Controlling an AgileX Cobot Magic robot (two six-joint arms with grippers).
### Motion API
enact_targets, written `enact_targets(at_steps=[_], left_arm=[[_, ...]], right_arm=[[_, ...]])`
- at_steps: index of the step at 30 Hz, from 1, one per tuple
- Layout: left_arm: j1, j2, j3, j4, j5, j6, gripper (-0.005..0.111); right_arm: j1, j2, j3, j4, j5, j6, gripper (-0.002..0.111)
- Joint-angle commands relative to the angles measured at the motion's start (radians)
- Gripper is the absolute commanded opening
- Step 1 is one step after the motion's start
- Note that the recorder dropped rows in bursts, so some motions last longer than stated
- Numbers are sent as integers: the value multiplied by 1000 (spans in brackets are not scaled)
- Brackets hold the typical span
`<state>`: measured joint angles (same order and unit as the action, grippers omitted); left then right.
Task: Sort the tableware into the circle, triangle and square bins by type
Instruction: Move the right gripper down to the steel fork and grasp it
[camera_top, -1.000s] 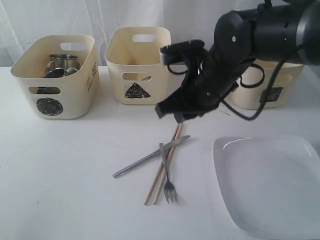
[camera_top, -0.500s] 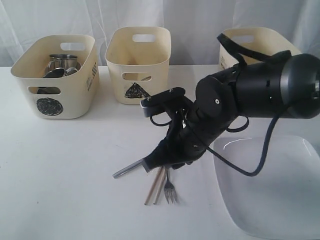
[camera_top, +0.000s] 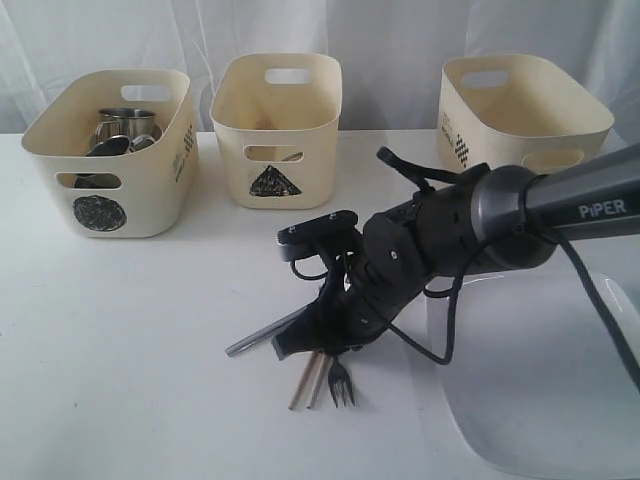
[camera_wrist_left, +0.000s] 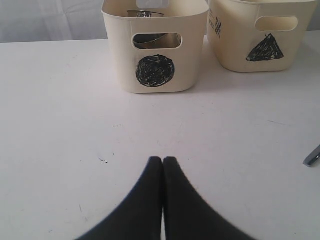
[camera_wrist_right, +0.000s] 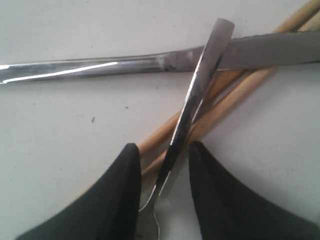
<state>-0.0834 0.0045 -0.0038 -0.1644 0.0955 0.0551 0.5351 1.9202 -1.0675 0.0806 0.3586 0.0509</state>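
Our right end effector (camera_wrist_right: 161, 167) stands narrowly parted astride the fork (camera_wrist_right: 197, 95), which lies at the middle of the bench (camera_wrist_right: 60, 130) across the knife (camera_wrist_right: 90, 67) and chopsticks (camera_wrist_right: 235, 95). We judge that closing here may also pinch a chopstick, dragging it along.

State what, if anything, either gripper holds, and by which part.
Nothing is held. The right gripper straddles the fork low on its handle, jaws open; the left gripper is shut, empty.

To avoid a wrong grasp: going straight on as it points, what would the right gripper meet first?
Probably the fork handle, between the open fingers of the right gripper, over the chopsticks; depth unclear.
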Motion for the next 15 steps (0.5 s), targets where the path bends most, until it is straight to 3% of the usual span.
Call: enact_targets(at_steps=[1,6,15], left_arm=[[0,-5,4,-5,2,-4,0],[0,-5,4,-5,2,-4,0],[0,-5,4,-5,2,-4,0]], right_arm=[[2,7,-4,-8,-12,6,32],[2,6,-4,-8,-12,23,31],[2,6,-4,-8,9,36,0]])
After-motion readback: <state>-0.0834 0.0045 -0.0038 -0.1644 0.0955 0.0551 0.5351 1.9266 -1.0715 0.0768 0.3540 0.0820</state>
